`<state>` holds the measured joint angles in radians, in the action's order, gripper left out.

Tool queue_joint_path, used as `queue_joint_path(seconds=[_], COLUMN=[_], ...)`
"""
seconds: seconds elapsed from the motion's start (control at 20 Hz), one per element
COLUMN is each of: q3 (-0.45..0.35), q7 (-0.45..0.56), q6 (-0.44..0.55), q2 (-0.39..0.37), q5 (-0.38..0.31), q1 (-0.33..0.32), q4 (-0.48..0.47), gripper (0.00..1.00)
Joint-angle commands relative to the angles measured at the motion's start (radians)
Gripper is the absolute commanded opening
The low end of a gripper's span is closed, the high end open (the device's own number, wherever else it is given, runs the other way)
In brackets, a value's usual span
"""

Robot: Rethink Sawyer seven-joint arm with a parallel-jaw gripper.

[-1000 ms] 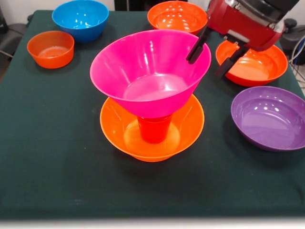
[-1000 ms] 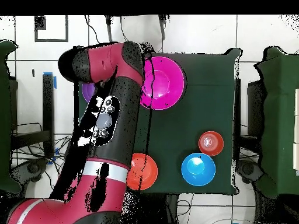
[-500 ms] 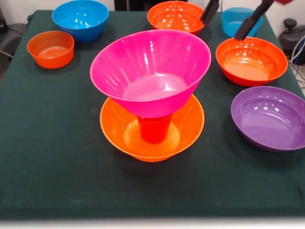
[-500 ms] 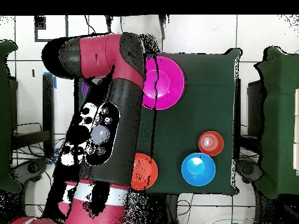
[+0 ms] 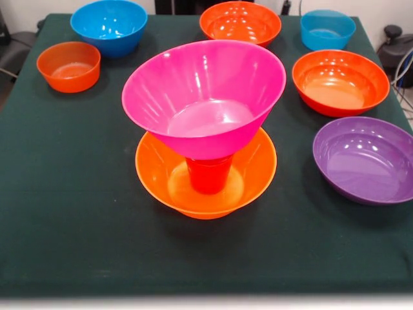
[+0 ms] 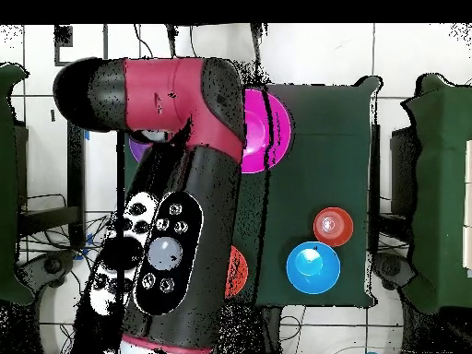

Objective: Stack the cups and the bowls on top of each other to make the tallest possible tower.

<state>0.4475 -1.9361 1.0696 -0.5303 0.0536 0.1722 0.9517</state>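
The tower stands mid-table: a large yellow-orange flared bowl [image 5: 155, 173] is the base, an orange-red cup [image 5: 208, 175] stands in it, and a large pink flared bowl [image 5: 204, 97] rests on the cup. In the overhead view the pink bowl [image 6: 273, 129] shows partly beside the arm [image 6: 175, 184]. Loose bowls lie around it: blue [image 5: 108, 24], small orange [image 5: 68, 64], orange-red at the far side [image 5: 240, 22], small blue [image 5: 327, 29], orange-red at the right [image 5: 340, 81] and purple [image 5: 364, 158]. My gripper is out of the front view, well clear of the tower.
The dark green cloth [image 5: 77, 213] covers the table. In the overhead view the arm hides the left half of the table. The blue bowl [image 6: 312, 265], the small orange bowl [image 6: 333, 226] and part of an orange-red bowl [image 6: 237, 272] show beside it.
My gripper has drawn away from the pink bowl's rim, straight up, out of the front view. The pink bowl stays on the cup. The arm has swung over the table in the overhead view.
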Motion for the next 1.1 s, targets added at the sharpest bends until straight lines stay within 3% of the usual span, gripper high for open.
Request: queue_joint_path(seconds=[0.05, 0.55, 1.1], q3=[-0.139, -0.231, -0.39], q7=[0.12, 0.26, 0.342], q6=[-0.156, -0.265, -0.341], q2=[-0.13, -0.239, -0.294], q5=[-0.033, -0.082, -0.143], q1=[-0.086, -0.213, -0.384], q4=[0.383, 0.545, 0.642], gripper=[1.0, 1.0, 1.0])
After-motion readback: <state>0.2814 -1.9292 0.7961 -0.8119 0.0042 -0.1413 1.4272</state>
